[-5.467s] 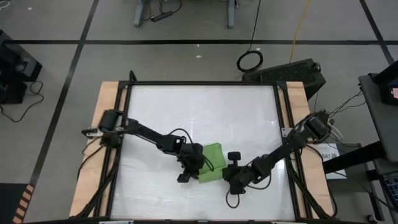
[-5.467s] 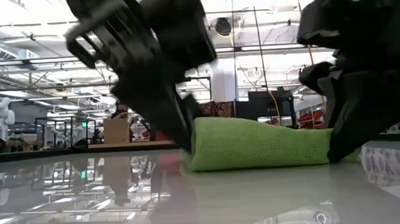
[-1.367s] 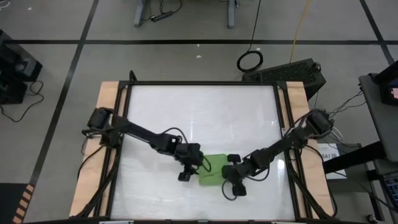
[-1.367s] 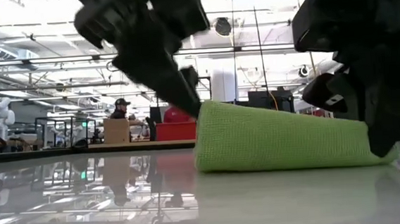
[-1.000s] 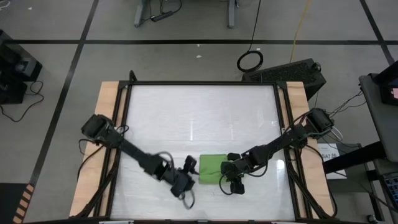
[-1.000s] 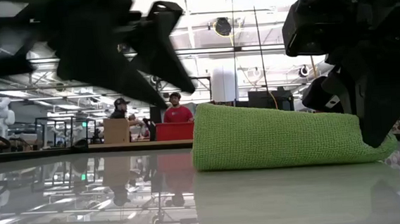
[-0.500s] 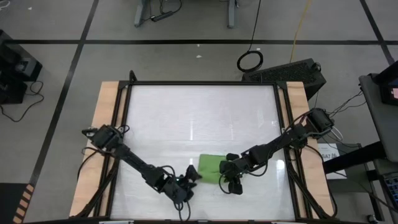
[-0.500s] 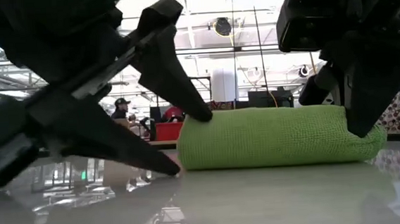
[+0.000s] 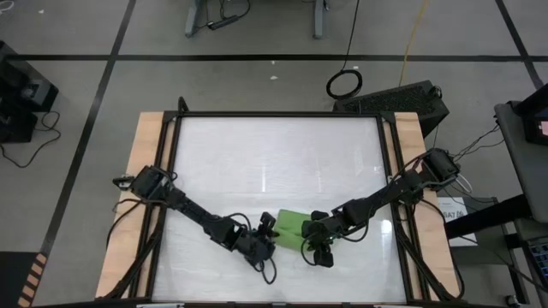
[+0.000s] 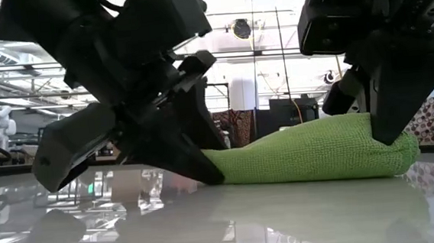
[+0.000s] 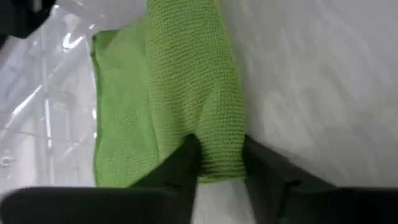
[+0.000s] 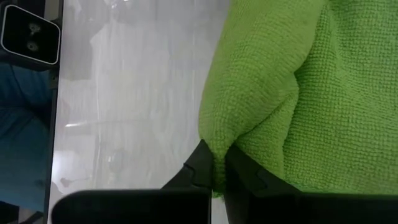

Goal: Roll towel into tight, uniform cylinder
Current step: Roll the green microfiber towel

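The lime-green towel (image 9: 289, 223) lies rolled up on the white tabletop (image 9: 274, 154), close to the near edge; it also shows in the low view (image 10: 319, 156). My left gripper (image 9: 268, 233) is at the towel's left end, closing on it, and shows in the left wrist view (image 11: 221, 167). My right gripper (image 9: 309, 232) is at the towel's right end, shut on it, and shows in the right wrist view (image 12: 219, 167). In the low view the towel's left end tapers low and its right end stands higher. My left gripper has the left end of the rolled towel (image 11: 221, 152) between its two fingers, several layers thick. The fingers come in low, slanting from the table's near left, and point along the roll. The towel lies on the table. My right gripper pinches a bunched fold at the towel's right end (image 12: 216, 149) between its two fingers. The fingers (image 10: 386, 125) slant down from above and from the table's right. The towel's underside rests on the table.
The tabletop has wooden side rails (image 9: 147, 171) and a black frame. There is free room on the far half of the table. The near edge (image 9: 274, 301) is close behind both grippers.
My left gripper has turned at the towel's left end and is closing on it. The towel has gone from an even roll to a wedge, and its left end now sits lower. My right gripper has kept its hold.
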{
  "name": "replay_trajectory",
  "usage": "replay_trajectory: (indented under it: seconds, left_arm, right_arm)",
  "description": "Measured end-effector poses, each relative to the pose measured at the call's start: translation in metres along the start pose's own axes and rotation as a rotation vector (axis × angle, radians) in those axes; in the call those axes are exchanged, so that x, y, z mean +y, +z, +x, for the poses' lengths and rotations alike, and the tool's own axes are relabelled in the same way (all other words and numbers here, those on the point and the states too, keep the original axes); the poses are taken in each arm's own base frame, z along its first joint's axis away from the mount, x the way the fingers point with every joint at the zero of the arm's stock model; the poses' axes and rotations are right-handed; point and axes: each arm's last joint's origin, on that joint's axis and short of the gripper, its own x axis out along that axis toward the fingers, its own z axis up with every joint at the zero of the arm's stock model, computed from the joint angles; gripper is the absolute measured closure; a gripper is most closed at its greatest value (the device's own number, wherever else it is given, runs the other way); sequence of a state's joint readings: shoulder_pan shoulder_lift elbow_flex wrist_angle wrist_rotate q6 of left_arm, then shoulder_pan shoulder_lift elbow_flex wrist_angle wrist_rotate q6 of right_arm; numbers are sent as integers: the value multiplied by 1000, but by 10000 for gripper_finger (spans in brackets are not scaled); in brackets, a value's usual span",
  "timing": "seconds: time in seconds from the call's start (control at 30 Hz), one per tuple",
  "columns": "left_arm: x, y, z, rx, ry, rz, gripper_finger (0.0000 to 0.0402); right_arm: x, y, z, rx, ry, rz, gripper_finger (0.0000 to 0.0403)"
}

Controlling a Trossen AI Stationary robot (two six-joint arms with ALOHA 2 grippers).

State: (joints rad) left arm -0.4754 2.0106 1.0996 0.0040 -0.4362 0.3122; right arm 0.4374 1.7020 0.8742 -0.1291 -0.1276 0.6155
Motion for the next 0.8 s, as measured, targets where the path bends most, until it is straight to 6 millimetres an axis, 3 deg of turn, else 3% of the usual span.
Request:
replay_trajectory:
  seconds: [0.17,0.3,0.57,0.8]
  left_arm:
    - [6,-3,3,-13,-85,-3,385]
    - [20,-7,10,-39,-219,-136,385]
    - [55,-21,23,-108,-606,-483,388]
    - [82,-35,31,-117,-794,-709,389]
  right_arm:
    - [0,0,0,1,1,-18,388]
    - [0,-1,0,5,2,-44,346]
    - [15,-7,-9,-26,-14,-157,218]
    - [43,-23,-25,-163,-159,-363,192]
